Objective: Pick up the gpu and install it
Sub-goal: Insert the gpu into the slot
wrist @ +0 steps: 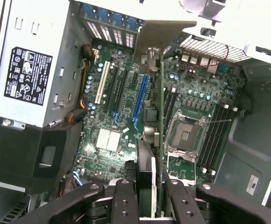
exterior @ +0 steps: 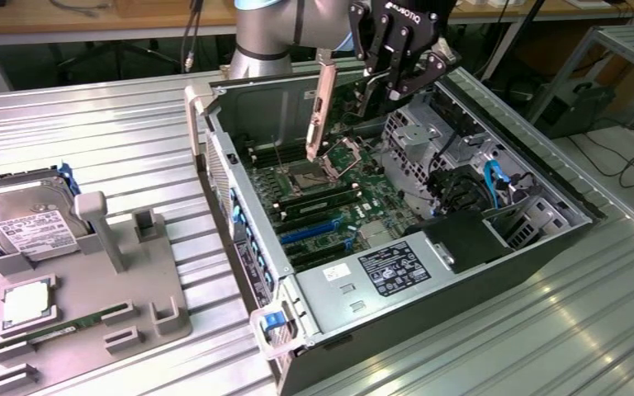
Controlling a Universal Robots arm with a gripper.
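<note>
Entry: you have one gpu clamped between the two fingers. It stands on edge at upper middle of the exterior view, over the one open case. One hard drive sits at left on one grey tray.

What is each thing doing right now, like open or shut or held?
gripper: shut on the gpu.
gpu: held over the case, not in yet.
case: open, lying on its side.
hard drive: out of the case, on the holder.
memory stick: lying in the holder.
</note>
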